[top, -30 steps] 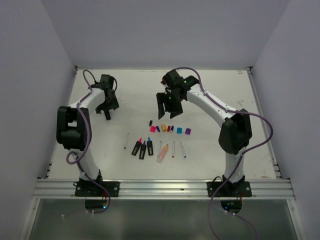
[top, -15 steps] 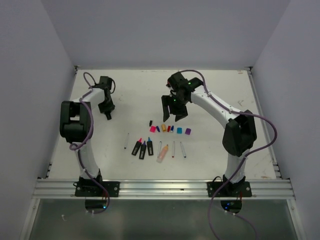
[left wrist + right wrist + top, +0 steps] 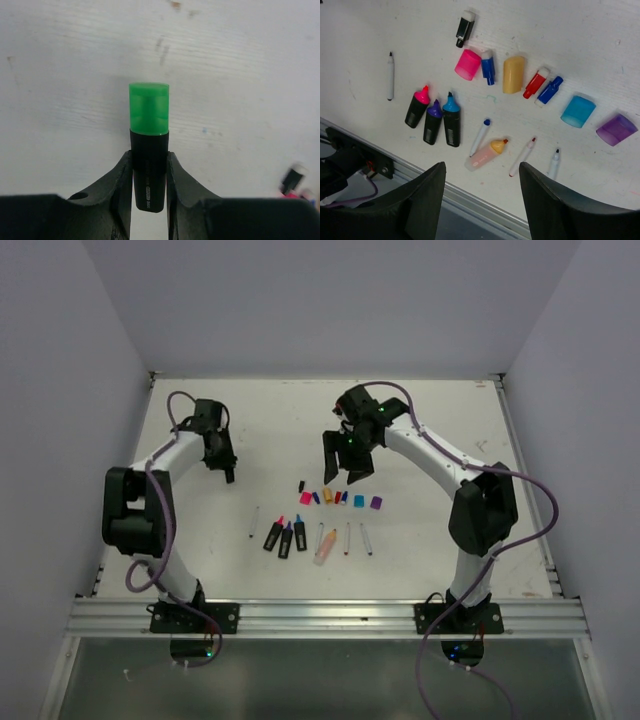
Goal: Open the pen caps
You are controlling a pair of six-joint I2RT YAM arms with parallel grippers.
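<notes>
Left end effector point(image 3: 149, 157) squeezes a black pen point(image 3: 149, 175), its green cap point(image 3: 148, 108) poking out front; right end effector point(image 3: 481, 170) hangs open, maybe over loose caps point(image 3: 514, 74).

Bright diffuse overhead light; faint shadows; mostly sharp.

Clustered pen caps point(image 3: 578, 111) and pens point(image 3: 452, 126) block mid-table; the table point(image 3: 270, 430) beyond is bare.

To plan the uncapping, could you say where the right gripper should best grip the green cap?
Probably grip the green cap across its sides, coming from its free end. The left gripper clamps only the highlighter's black barrel, so the cap is fully exposed.
</notes>
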